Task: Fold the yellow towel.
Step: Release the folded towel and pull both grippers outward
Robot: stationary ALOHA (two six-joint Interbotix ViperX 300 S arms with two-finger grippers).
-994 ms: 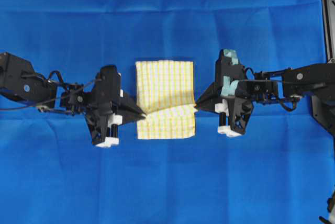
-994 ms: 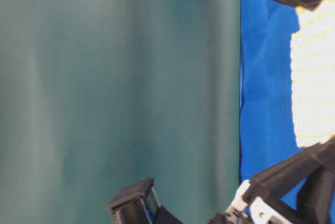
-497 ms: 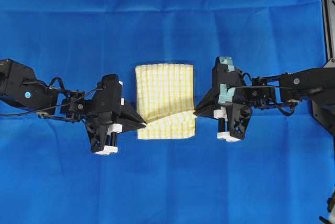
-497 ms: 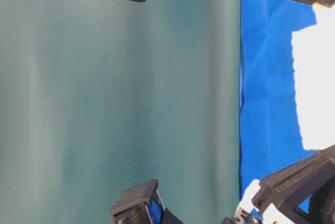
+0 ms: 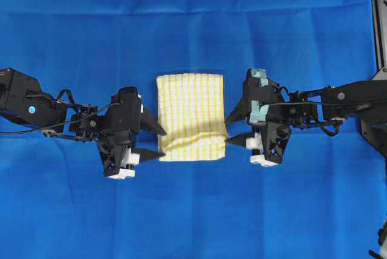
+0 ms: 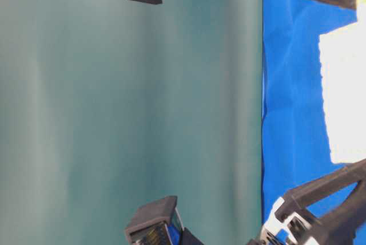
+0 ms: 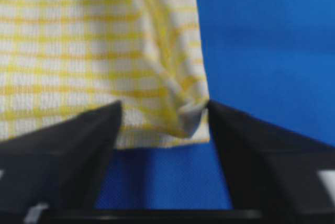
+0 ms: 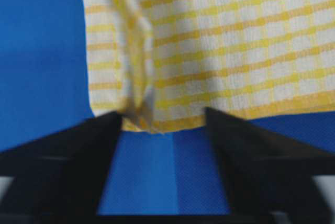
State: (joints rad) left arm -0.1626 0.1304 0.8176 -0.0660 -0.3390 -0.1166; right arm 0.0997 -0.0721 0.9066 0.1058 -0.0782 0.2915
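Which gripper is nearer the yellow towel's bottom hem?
About even. The left gripper is open at the yellow towel's lower left edge, and the right gripper is open at its lower right edge. Both sit just off the cloth.

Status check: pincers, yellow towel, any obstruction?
Left pincer open, right pincer open, flanking the yellow towel. Towel folded, flat on blue sheet, slight pucker near lower edge. Nothing in the way.

I see the folded towel (image 5: 191, 117) lying mid-frame in the overhead view on the sheet (image 5: 193, 23) that covers the worktop. My left gripper (image 5: 158, 141) sits just left of the towel's lower left corner, my right gripper (image 5: 231, 129) just right of its lower right edge.
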